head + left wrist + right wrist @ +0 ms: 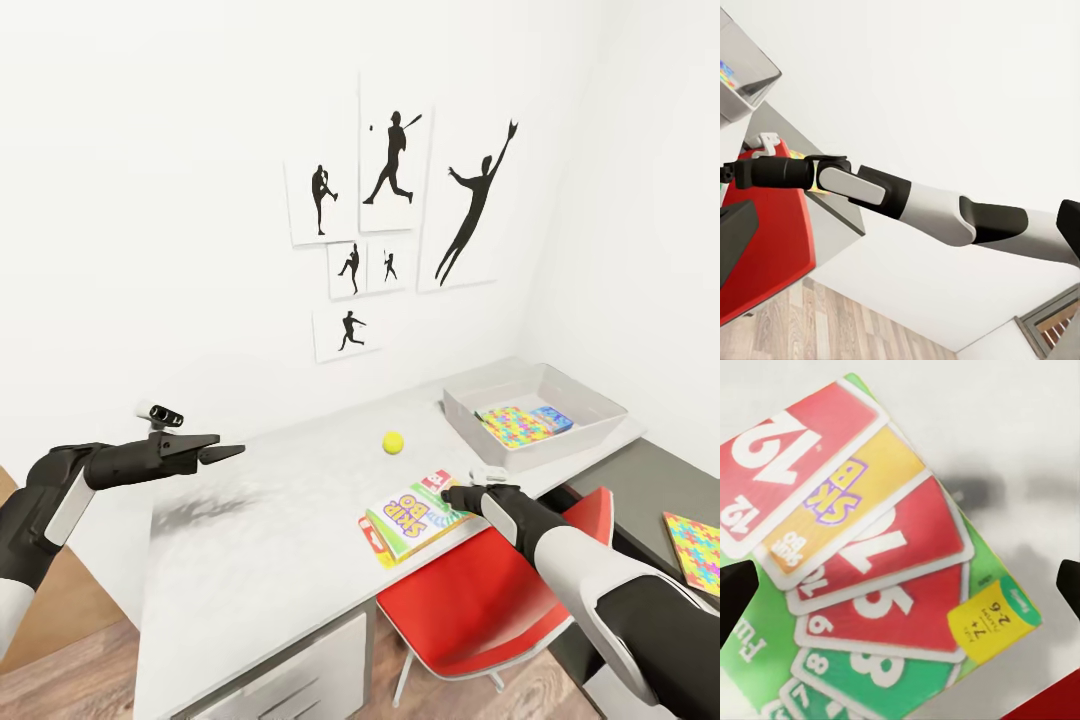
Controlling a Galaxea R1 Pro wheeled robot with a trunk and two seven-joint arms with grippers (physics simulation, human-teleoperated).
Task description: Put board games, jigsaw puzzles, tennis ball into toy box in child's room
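White walls meet at a corner right of six black sports-silhouette pictures (395,215). Below the pics, a long pale-grey desk (250,530) w/ a red chair (480,600) tucked at its front. Wood-plank floor (70,665) beneath.

Right gripper (462,495) covers a corner of the SKIP BO box (412,520); the right wrist view crops that box and blurs its small print. Toy box (590,400) wall hides part of the puzzle (512,425) inside. Another puzzle (695,550) runs off frame
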